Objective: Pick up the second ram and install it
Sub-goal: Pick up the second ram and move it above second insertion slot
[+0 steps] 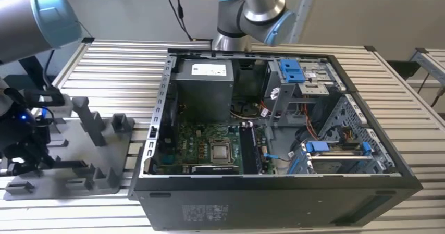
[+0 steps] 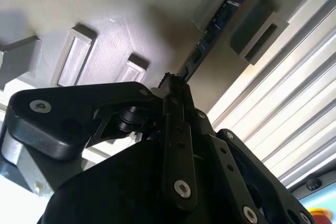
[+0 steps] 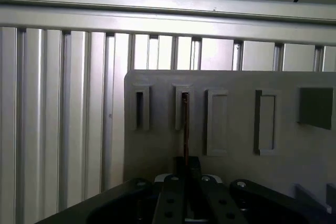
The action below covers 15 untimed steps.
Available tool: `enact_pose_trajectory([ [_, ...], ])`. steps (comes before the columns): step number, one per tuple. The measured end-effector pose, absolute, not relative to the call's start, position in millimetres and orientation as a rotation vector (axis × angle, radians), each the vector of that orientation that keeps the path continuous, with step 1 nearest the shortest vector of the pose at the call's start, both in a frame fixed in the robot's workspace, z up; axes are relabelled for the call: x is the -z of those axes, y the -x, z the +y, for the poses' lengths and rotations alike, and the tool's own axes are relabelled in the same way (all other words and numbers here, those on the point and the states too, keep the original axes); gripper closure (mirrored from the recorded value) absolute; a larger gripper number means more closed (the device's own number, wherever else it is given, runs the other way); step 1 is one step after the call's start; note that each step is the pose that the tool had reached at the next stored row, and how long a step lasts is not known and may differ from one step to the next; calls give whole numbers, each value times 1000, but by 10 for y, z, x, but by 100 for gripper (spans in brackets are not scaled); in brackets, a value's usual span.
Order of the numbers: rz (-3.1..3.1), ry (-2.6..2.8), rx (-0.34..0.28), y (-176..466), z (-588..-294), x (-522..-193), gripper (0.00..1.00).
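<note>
The gripper clamps its jaws on the second ram, its far end in the grey holder beside the slatted counter.

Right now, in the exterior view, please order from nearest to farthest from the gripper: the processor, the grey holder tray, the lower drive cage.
1. Grey holder tray: exterior view's left, beneath the gripper.
2. Processor: middle of the open case.
3. Lower drive cage: exterior view's right, inside the case.

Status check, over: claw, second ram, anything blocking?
Claw shut on the second ram. Ram's far end in grey holder slot. Nothing blocking seen.
</note>
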<state>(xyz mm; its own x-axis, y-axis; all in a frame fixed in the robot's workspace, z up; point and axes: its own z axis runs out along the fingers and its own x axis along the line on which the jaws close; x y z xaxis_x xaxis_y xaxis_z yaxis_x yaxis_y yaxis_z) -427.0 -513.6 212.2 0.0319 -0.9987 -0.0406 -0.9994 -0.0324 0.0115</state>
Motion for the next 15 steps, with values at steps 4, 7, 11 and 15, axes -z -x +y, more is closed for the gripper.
enact_pose_trajectory([
  [4,2174,2237,-59,4270,-5136,-2185,86],
  [7,2175,2237,-60,4270,-5136,-2261,86],
  [11,2176,2235,-60,4270,-5136,-2333,86],
  [15,2179,2232,-60,4270,-5136,-2363,86],
])
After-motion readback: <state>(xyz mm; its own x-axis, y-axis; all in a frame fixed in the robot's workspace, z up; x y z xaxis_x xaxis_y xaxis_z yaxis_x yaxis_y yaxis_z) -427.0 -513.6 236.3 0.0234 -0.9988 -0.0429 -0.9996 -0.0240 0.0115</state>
